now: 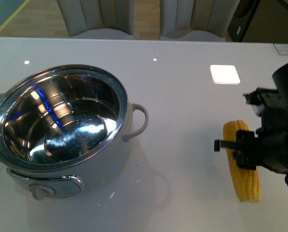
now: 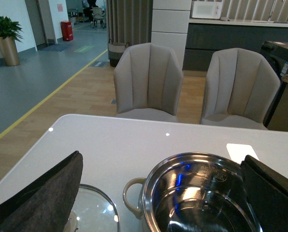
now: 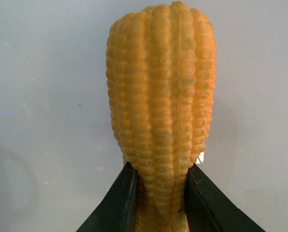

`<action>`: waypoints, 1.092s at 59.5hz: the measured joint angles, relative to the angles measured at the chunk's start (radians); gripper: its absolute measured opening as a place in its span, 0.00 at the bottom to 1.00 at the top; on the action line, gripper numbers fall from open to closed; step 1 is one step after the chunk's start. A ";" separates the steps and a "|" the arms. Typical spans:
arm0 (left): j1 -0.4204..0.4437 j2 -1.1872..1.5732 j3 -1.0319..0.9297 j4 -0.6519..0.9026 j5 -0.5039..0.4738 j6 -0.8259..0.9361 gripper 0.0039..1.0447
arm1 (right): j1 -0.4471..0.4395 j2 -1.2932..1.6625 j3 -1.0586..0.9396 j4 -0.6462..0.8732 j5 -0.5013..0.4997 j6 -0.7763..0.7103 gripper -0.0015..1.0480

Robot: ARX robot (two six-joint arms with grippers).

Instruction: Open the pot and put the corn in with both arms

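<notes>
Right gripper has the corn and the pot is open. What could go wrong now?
The right gripper holds the corn by its rounded sides, much of the cob jutting out; it may pivot or slip when lifted. The handle and rim of the pot face the corn; a low carry could hit them.

1x pot (image 1: 108,166), 1x corn (image 1: 246,186), 2x chairs (image 2: 149,82)
</notes>
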 joint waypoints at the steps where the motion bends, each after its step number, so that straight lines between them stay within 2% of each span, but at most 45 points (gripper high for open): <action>1: 0.000 0.000 0.000 0.000 0.000 0.000 0.94 | 0.003 -0.023 0.000 -0.006 -0.010 0.005 0.19; 14: 0.000 0.000 0.000 0.000 0.000 0.000 0.94 | 0.058 -0.225 0.048 -0.048 -0.103 0.114 0.13; 24: 0.000 0.000 0.000 0.000 0.000 0.000 0.94 | 0.149 -0.266 0.155 -0.072 -0.158 0.214 0.13; 41: 0.000 0.000 0.000 0.000 0.000 0.000 0.94 | 0.302 -0.142 0.334 -0.113 -0.192 0.348 0.12; 65: 0.000 0.000 0.000 0.000 0.000 0.000 0.94 | 0.415 0.042 0.566 -0.176 -0.216 0.396 0.11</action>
